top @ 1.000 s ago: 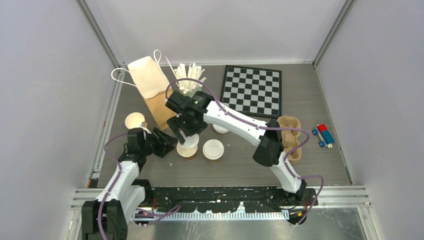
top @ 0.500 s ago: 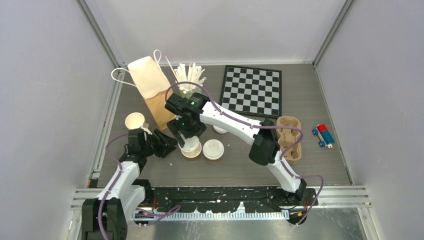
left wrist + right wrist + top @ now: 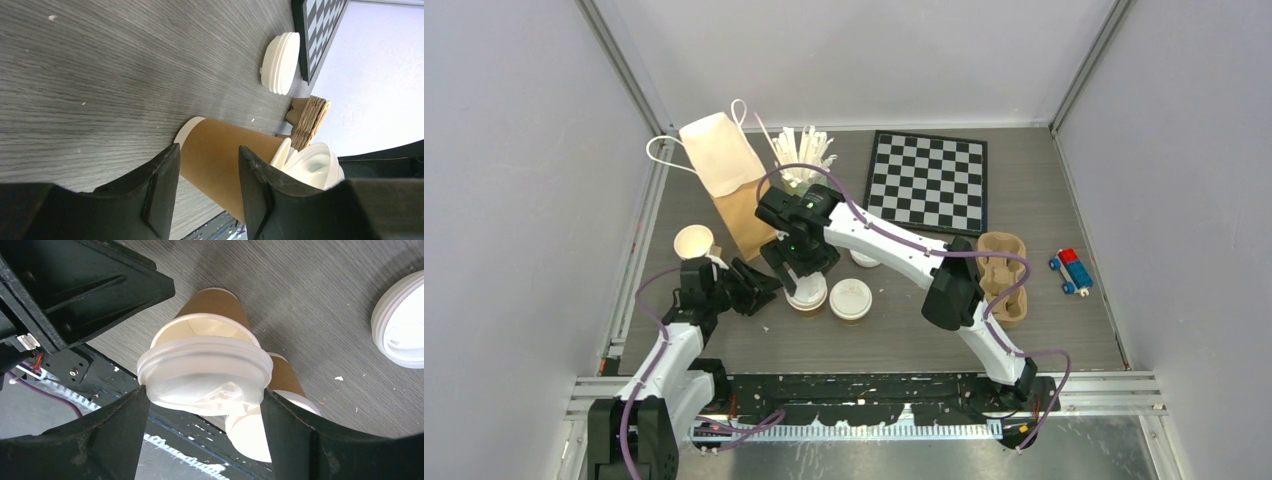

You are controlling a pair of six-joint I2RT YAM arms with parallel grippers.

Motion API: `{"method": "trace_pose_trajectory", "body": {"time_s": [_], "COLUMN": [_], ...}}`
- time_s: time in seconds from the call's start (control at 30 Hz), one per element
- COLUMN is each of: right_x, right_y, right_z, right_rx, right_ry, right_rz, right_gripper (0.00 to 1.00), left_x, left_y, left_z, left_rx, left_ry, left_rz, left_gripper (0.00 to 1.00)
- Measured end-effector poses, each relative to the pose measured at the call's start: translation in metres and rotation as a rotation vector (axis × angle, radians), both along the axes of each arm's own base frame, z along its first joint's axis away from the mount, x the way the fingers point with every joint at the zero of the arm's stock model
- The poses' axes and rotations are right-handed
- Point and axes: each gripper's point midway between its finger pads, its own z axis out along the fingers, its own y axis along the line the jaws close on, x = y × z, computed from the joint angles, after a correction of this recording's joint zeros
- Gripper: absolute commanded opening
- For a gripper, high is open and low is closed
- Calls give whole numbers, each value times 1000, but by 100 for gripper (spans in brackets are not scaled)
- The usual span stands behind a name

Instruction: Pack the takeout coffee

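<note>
Your right gripper (image 3: 205, 390): black fingers (image 3: 115, 440) clamped on opposite sides of lid (image 3: 205, 372). Lid is round, translucent white plastic with a ridged rim.
Lid sits over the mouth of tan paper cup (image 3: 220, 302); cream inside, far rim exposed.
Your left gripper (image 3: 207, 150): fingers (image 3: 160, 185) parted, smooth tan wall of same cup framed between tips; contact cannot be told.
Second cup (image 3: 851, 298): lidded, upright, just right of first.
Both stand on grey woodgrain table (image 3: 1044, 330).

Lid (image 3: 205, 367) over cup (image 3: 215, 305), lidded cup (image 3: 851, 298) alongside
</note>
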Motion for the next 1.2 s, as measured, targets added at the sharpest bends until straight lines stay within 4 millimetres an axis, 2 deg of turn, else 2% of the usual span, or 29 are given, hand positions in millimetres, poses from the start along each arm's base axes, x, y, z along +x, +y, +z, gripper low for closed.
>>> {"method": "trace_pose_trajectory", "body": {"time_s": [0.23,0.43,0.57,1.03,1.2], "right_x": [-1,-1,-1,-1,-2], "right_y": [-2,-2,-2,-3,-6], "right_z": [0,0,0,-1,-1], "right_rx": [-10,-10,-10,-12,-24], "right_ry": [3,3,3,3,5], "right_rz": [0,0,0,2,1], "right_gripper": [81,81,81,81,81], "left_x": [-4,-4,-4,-16,-16], "left_y": [-4,-7,-8,-16,-18], "left_z": [10,41,56,50,44], "left_rx": [-12,-9,-5,-38,-53], "left_ry": [-16,-80,-125,-96,-73], "left_rz": [-26,-65,-86,-151,-166], "left_gripper": [68,76,77,76,72]}}
